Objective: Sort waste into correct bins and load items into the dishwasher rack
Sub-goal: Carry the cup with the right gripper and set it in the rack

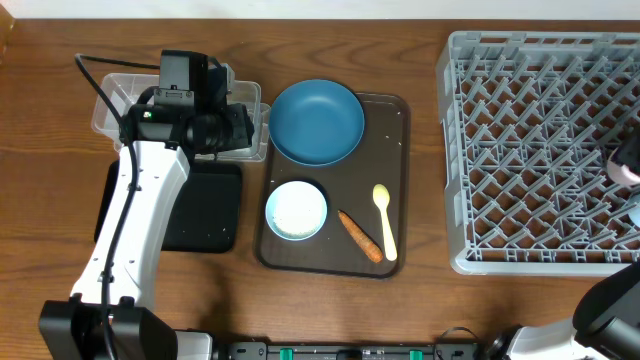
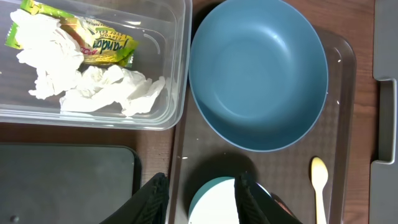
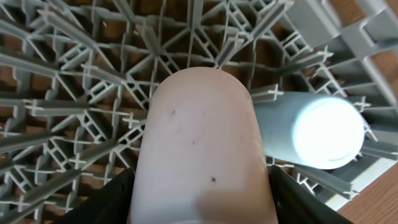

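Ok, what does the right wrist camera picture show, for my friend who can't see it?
A pink cup fills the middle, held between the two dark fingers of the right claw, with the lattice of the grey dishwasher rack behind it. A light blue cup sits in the rack just to its right.

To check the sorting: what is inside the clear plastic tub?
Seen from the left wrist: crumpled white wrappers and a yellow-green wrapper lie in the clear tub. Whatever lies beneath them is covered; overhead, the left arm hides much of it.
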